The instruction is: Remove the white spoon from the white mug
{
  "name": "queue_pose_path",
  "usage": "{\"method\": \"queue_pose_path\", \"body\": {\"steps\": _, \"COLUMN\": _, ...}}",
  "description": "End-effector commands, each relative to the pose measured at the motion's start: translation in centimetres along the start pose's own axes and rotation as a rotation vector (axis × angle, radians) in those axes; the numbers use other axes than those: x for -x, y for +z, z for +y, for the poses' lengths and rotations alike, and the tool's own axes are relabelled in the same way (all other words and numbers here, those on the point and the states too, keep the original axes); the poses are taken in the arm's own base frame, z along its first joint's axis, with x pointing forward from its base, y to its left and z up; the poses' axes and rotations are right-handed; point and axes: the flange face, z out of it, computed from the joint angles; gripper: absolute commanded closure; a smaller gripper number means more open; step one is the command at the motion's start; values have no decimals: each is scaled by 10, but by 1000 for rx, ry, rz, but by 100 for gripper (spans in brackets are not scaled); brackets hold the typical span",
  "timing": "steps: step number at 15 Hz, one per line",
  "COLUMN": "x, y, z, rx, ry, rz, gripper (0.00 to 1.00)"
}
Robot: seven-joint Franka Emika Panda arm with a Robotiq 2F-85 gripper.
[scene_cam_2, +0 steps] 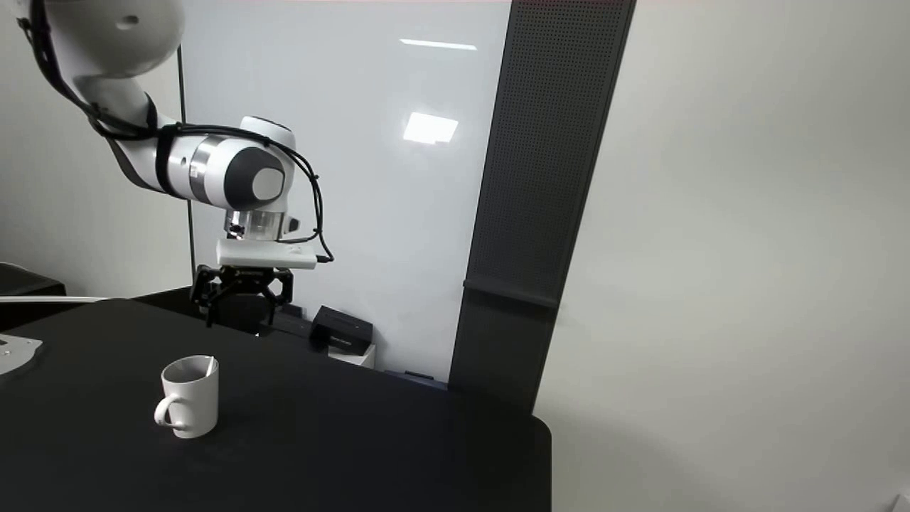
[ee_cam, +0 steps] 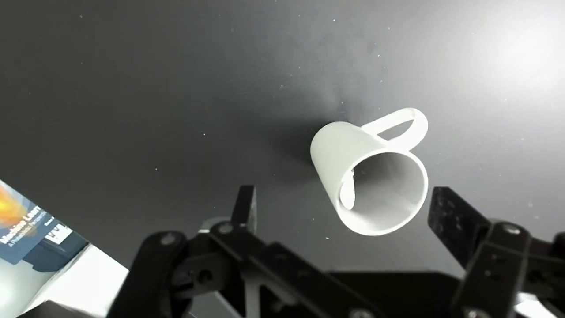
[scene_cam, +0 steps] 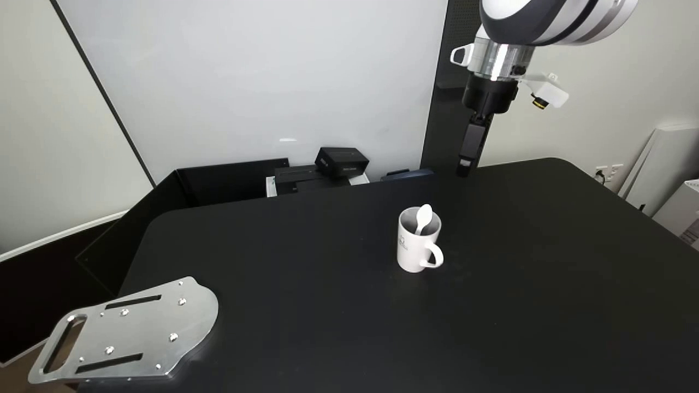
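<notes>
A glossy white panel [scene_cam: 251,82] forms the backdrop of the room; a pale wall [scene_cam_2: 746,213] stands to its side, with a dark gray perforated column [scene_cam_2: 547,142] between the two. The bench [scene_cam: 327,327] is matte black with rounded corners; in the wrist view, its surface shows fine pale specks and a bright glare at upper right. The robot arm [scene_cam_2: 206,171] hangs from the top in both exterior views. A slotted metal plate [scene_cam: 144,327] is set at a bench edge and partly projects beyond it. Beyond the bench, a black box [scene_cam: 342,162] sits askew. In the wrist view, a blue-and-orange printed cover [ee_cam: 22,221] shows past the bench edge at lower left. The end effector [scene_cam_2: 239,320] points downward, fingers spread wide apart, with nothing gripped. The white mug [scene_cam: 416,248] stands upright on the bench, well apart from the end effector; it has one loop handle and a small printed mark. The white spoon [scene_cam: 424,215] is inside the mug, bowl uppermost at the rim, leaning against the inner wall.
</notes>
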Motion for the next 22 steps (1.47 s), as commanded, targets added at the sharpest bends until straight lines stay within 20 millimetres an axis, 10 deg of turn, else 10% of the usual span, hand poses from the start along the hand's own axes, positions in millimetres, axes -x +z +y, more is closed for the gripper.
{"method": "queue_pose_path", "body": {"steps": 1, "x": -16, "y": 8, "z": 8, "rx": -6, "ry": -11, "rz": -5, "gripper": 0}}
{"method": "queue_pose_path", "body": {"steps": 22, "x": -53, "y": 61, "z": -11, "rx": 31, "ry": -16, "rz": -46, "gripper": 0}}
